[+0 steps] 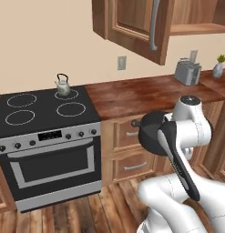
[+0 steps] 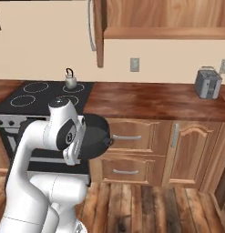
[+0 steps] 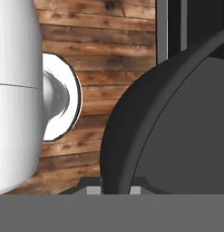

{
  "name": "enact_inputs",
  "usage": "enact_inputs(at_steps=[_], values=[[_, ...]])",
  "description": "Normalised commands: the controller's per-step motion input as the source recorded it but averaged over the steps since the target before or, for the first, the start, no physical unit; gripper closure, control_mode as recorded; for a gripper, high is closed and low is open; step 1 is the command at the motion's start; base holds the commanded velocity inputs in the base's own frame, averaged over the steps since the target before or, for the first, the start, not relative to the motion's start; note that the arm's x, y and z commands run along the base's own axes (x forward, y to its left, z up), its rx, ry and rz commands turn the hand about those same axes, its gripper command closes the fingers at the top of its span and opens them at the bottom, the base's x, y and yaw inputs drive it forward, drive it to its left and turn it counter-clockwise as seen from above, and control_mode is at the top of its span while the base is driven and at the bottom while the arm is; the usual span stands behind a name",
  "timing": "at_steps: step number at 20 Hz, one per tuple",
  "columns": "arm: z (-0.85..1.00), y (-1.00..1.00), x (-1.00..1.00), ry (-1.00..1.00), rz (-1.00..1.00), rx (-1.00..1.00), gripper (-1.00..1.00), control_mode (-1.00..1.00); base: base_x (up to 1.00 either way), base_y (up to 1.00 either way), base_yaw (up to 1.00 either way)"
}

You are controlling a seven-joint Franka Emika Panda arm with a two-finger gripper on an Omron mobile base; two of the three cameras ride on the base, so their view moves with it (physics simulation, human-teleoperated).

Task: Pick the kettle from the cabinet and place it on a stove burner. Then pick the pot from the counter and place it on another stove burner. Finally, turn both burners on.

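Note:
The kettle (image 1: 63, 85) (image 2: 70, 81) stands upright on the back right burner of the black cooktop (image 1: 41, 111) (image 2: 41, 93). The front right burner (image 1: 71, 109) and both left rings are bare. The dark pot (image 1: 151, 132) (image 2: 94, 135) (image 3: 177, 127) hangs in the air in front of the counter's drawers, to the right of the range and near counter height. My gripper (image 3: 114, 188) is shut on the pot's rim, one fingertip on each side of the wall. In both base views the arm's white links cover only part of the hand. The cabinet (image 2: 164, 20) is open above the counter (image 1: 132, 95) (image 2: 145, 102).
A silver toaster (image 1: 187, 71) (image 2: 207, 83) sits at the back right of the counter, with a small potted plant (image 1: 218, 66) beside it. The open cabinet door (image 1: 136, 22) juts out overhead. Range knobs (image 1: 68, 136) line the steel front. Wooden floor lies below the pot.

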Motion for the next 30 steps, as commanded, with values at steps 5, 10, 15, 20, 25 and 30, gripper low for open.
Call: enact_inputs(at_steps=[5,10,15,20,25,30], values=[[0.00,0.00,0.00,0.00,0.00,0.00,1.00,1.00,0.00,0.68,-0.11],[0.00,0.00,0.00,0.00,0.00,0.00,1.00,1.00,0.07,0.58,-0.11],[0.00,0.00,0.00,0.00,0.00,0.00,1.00,1.00,0.29,0.60,-0.14],[0.00,0.00,0.00,0.00,0.00,0.00,1.00,1.00,0.38,0.56,-0.14],[0.00,0.00,0.00,0.00,0.00,0.00,1.00,1.00,0.41,0.53,-0.11],[0.00,0.00,0.00,0.00,0.00,0.00,1.00,1.00,0.38,0.50,-0.08]])
